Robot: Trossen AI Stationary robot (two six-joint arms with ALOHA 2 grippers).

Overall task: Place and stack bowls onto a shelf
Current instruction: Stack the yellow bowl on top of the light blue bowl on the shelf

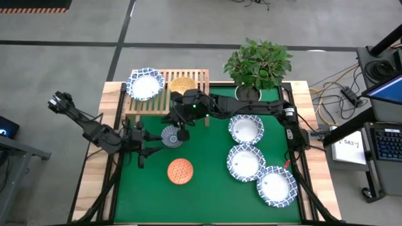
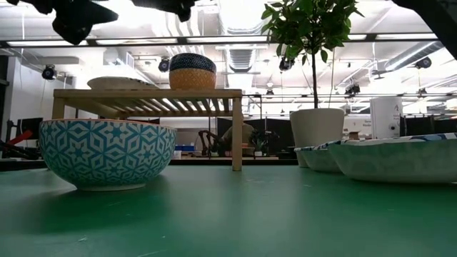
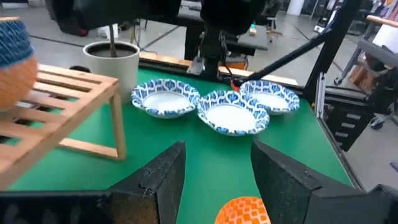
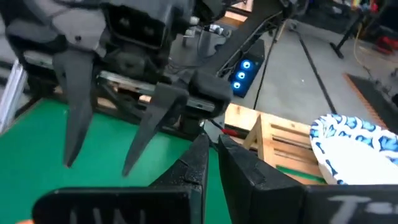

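- Covering most of the table, the green mat [image 1: 207, 188] carries the loose bowls. The shelf [image 1: 160, 95] stands at its far left corner, long axis running across the table.
- The right arm reaches across from the right edge. The right gripper [image 1: 181, 129] hangs at the shelf-side rim of the light blue bowl [image 1: 171, 136], its fingers drawn almost together with nothing between them.
- The left arm comes in high from the left edge. The left gripper [image 1: 146, 145] is partly open and empty, pointing across the mat, just beside the same bowl's left side.
- Three wide white bowls [image 1: 245, 129] [image 1: 245, 162] [image 1: 276, 186] sit in a touching row on the right half, well apart from both grippers. A fourth wide bowl [image 1: 145, 84] is already on the shelf's left end.
- The yellow-orange bowl [image 1: 183, 83] is on the shelf too, and the low view shows the grey-blue bowl [image 2: 192, 62] nested in it.
- The light blue bowl lies on the mat just in front of the shelf, between the two grippers. Being round, it offers no preferred axis. The right gripper looks nearer, but would have to open first.
- The red-orange bowl [image 1: 180, 171] rests nearer the front edge, just ahead of the left gripper.
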